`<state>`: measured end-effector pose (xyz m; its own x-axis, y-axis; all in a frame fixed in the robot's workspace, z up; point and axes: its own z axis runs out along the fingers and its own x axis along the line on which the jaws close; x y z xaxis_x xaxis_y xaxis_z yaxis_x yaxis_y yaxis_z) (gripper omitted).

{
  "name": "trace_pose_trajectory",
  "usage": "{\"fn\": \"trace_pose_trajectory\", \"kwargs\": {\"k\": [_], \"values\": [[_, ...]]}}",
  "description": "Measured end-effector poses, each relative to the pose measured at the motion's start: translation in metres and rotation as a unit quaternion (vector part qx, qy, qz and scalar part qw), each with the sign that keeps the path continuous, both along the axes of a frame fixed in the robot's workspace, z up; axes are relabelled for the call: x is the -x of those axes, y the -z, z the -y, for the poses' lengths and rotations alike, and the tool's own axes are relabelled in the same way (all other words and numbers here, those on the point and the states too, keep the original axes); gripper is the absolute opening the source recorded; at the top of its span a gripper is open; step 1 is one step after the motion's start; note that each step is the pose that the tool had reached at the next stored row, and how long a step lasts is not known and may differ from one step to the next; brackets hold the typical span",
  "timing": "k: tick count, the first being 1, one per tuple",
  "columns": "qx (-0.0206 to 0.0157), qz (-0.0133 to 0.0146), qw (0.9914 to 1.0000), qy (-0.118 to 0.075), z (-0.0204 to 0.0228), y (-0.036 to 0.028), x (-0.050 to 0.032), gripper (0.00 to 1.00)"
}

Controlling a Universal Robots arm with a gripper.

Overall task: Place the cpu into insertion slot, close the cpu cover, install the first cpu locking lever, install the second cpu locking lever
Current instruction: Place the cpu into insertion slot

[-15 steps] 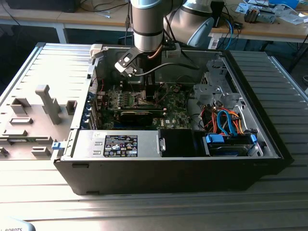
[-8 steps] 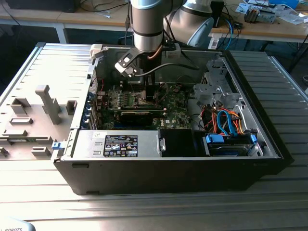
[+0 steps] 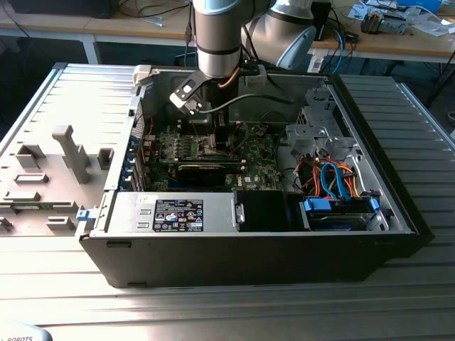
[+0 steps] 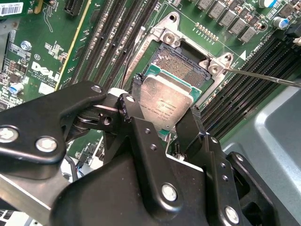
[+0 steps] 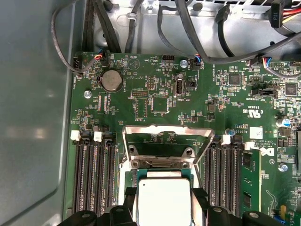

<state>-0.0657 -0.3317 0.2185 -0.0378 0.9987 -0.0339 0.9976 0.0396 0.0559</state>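
My gripper [image 4: 167, 110] is shut on the cpu [image 4: 164, 94], a flat silver square with a green edge, one black finger [image 4: 134, 89] on each of two opposite sides. The chip hangs over the insertion slot [image 4: 181, 63] and covers about half of its dark, pin-filled centre; whether it touches I cannot tell. In the first wrist view the cpu [image 5: 162, 200] sits between the gripper [image 5: 163, 209] fingers, with the cpu cover [image 5: 167, 128] standing open beyond the slot [image 5: 162, 164]. A thin locking lever [image 4: 263, 77] sticks out sideways from the socket. In the exterior view the gripper [image 3: 213, 135] reaches down into the case.
The green motherboard [image 3: 259, 153] lies inside an open black computer case [image 3: 398, 213]. Long black memory slots [image 5: 94, 174] flank the socket on both sides. Cables [image 3: 334, 181] and a drive cage fill the exterior view's right. A grey fixture tray [image 3: 50, 177] sits outside the case.
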Motion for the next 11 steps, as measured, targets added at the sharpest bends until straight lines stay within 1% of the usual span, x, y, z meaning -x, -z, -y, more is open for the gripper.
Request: {"fn": "trace_pose_trajectory", "kwargs": {"k": [5,9,11], "values": [[0.0001,-0.0001,1.00000,0.000,-0.0002,0.0015,0.0005,0.54],[0.0000,0.0000,1.00000,0.000,-0.0004,0.0025,0.0051,0.54],[0.0005,0.0000,1.00000,0.002,-0.0003,0.0036,0.0062,0.54]]}}
